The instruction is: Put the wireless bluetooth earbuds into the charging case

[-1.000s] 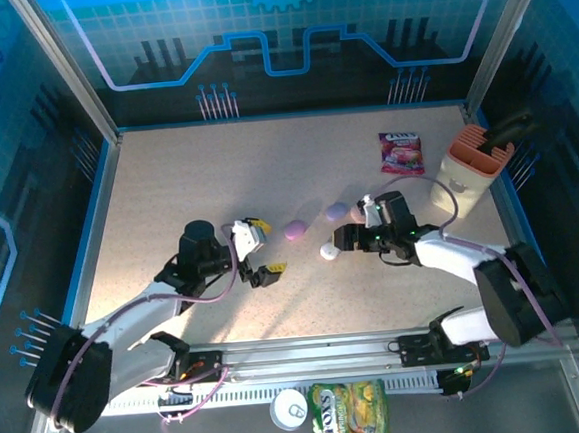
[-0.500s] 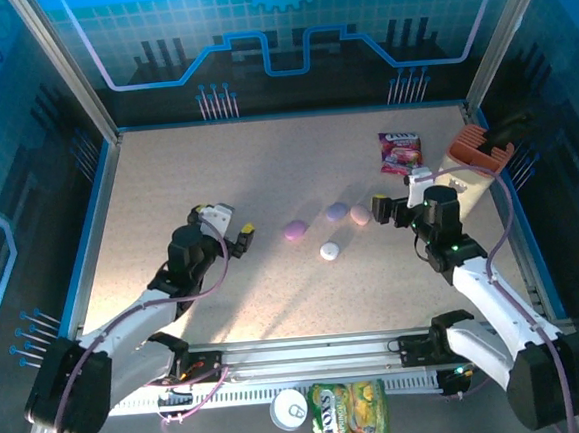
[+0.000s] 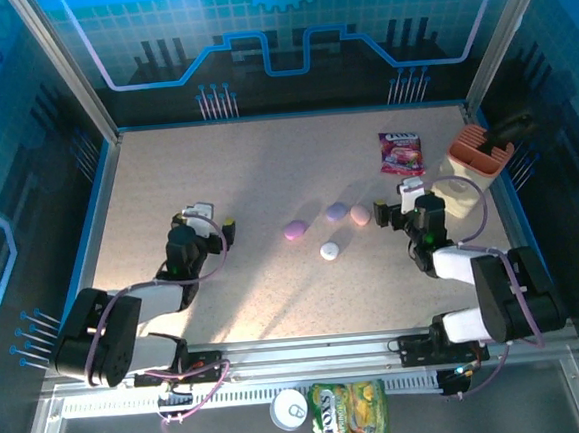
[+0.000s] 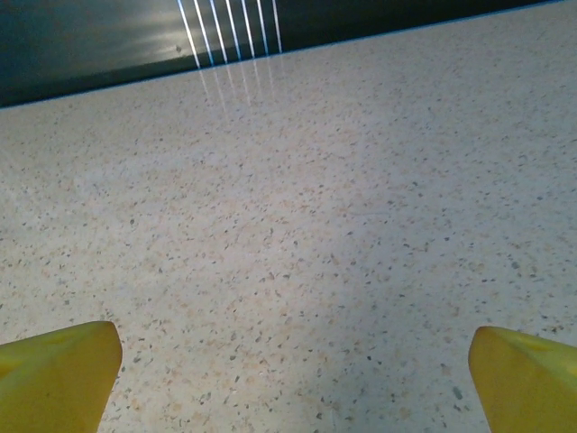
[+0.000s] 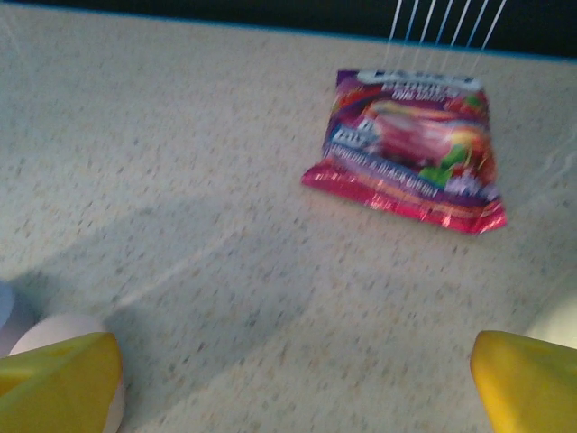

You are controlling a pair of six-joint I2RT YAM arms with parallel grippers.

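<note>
Left gripper: jaws wide, nothing between, bare table ahead. Right gripper: jaws wide, empty. Pink case just outside its left fingertip, contact undetermined. Purple case, lilac case, white case further left, between both grippers. Snack packet ahead of right jaws. Earbuds too small to make out.

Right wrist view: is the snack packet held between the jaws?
No, the right gripper has its jaws wide apart over bare table, and the snack packet lies flat farther off, untouched.
</note>
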